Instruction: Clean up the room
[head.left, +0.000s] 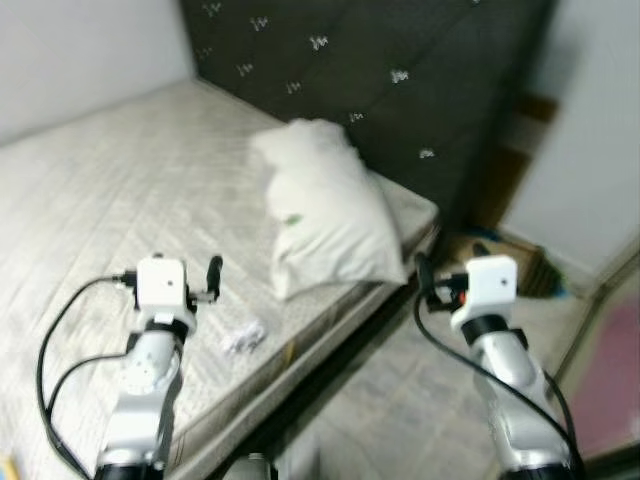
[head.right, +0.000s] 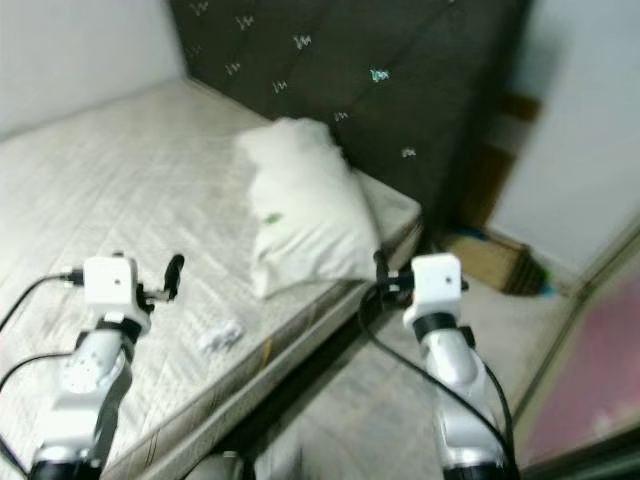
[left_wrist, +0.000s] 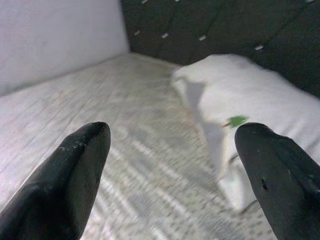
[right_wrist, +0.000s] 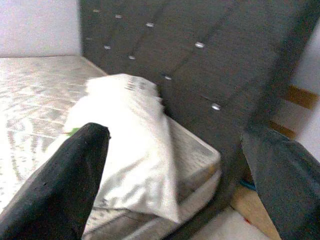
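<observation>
A white pillow (head.left: 325, 215) with a small green tag (left_wrist: 237, 120) lies on the bare grey mattress (head.left: 110, 180), close to the dark headboard (head.left: 380, 70). A small crumpled white scrap (head.left: 243, 337) rests on the mattress by its near edge. My left gripper (head.left: 212, 272) hovers open above the mattress, just left of the scrap and short of the pillow. My right gripper (head.left: 424, 270) hangs open past the bed's edge, over the floor and to the right of the pillow's lower corner. Both hold nothing.
Grey floor (head.left: 400, 400) runs along the right side of the bed. A brown cardboard box (head.left: 505, 255) sits on the floor beside the headboard. A pink surface (head.left: 615, 370) lies at the far right behind a rail. White walls stand on both sides.
</observation>
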